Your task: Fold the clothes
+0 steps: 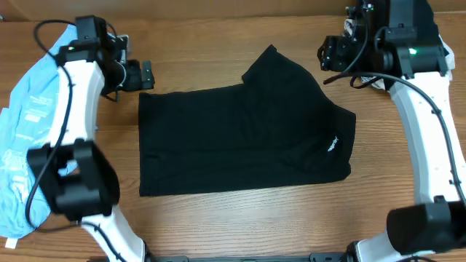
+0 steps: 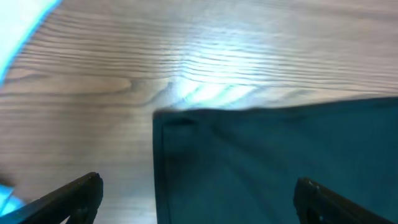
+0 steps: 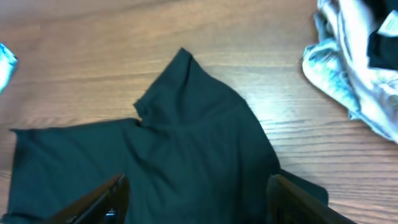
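Observation:
A large black garment [image 1: 240, 138] of the clothes lies partly folded on the wooden table, with a small white logo [image 1: 333, 143] near its right edge and a sleeve point sticking up at the back [image 1: 269, 52]. My left gripper [image 1: 145, 75] hovers open just beyond the garment's back left corner [image 2: 163, 118], nothing between its fingers. My right gripper [image 1: 325, 54] hangs open above the garment's back right part [image 3: 199, 143], its fingers [image 3: 109, 199] spread wide over the dark cloth and holding nothing.
A light blue garment [image 1: 29, 124] lies along the table's left side under the left arm. A crumpled white and pale blue cloth pile [image 3: 360, 68] sits at the back right under the right arm. Bare wood runs along the front edge.

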